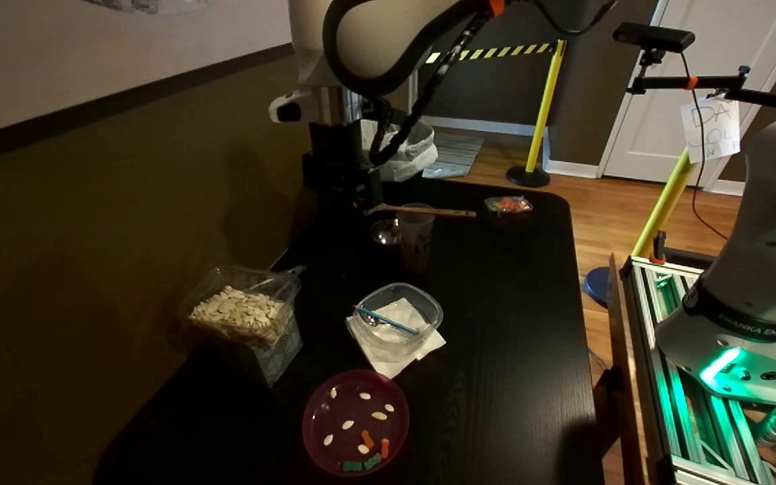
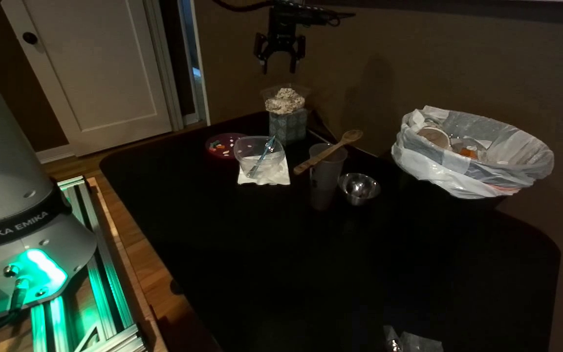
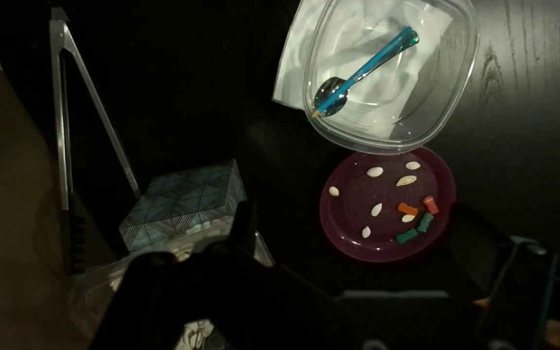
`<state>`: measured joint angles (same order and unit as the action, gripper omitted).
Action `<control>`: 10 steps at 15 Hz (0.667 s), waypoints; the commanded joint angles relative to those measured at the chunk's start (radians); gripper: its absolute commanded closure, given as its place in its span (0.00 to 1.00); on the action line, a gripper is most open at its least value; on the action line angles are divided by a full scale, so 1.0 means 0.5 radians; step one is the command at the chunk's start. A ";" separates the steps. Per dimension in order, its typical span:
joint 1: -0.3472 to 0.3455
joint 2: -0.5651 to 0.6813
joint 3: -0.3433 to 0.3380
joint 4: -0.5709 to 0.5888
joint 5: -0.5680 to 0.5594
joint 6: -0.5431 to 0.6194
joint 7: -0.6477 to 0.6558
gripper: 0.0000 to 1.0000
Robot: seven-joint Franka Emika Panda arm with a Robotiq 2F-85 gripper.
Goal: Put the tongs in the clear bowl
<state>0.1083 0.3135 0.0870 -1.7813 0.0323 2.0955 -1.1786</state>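
Note:
The tongs [image 3: 59,121] lie spread on the dark table at the left of the wrist view, silver arms with black tips, beside the wall. The tips are partly behind a clear seed container. The clear bowl [image 3: 472,63] sits on a white napkin and holds a spoon and a blue pencil; it also shows in both exterior views [image 1: 436,316] [image 2: 237,155]. My gripper [image 2: 278,69] is open and empty, high above the table near the seed container. In the wrist view its fingers [image 3: 353,214] stand wide apart with the plate seen between them.
A seed container [image 1: 243,313] stands on a patterned tissue box [image 1: 280,360] by the wall. A dark red plate [image 1: 314,431] holds seeds and gummy candies. A tall cup [image 2: 324,183] with a wooden spoon [image 2: 330,152] across it, a metal bowl [image 2: 359,195] and a trash bin [image 2: 477,183] are farther along.

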 commanded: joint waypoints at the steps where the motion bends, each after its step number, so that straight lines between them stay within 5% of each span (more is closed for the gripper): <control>1: -0.050 0.044 0.053 0.044 -0.017 -0.012 -0.001 0.00; 5: -0.050 0.074 0.062 0.089 -0.016 -0.030 -0.009 0.00; 10: -0.218 0.416 0.050 0.386 0.188 0.188 -0.057 0.00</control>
<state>0.0586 0.4048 0.1049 -1.6920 0.0884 2.1478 -1.1899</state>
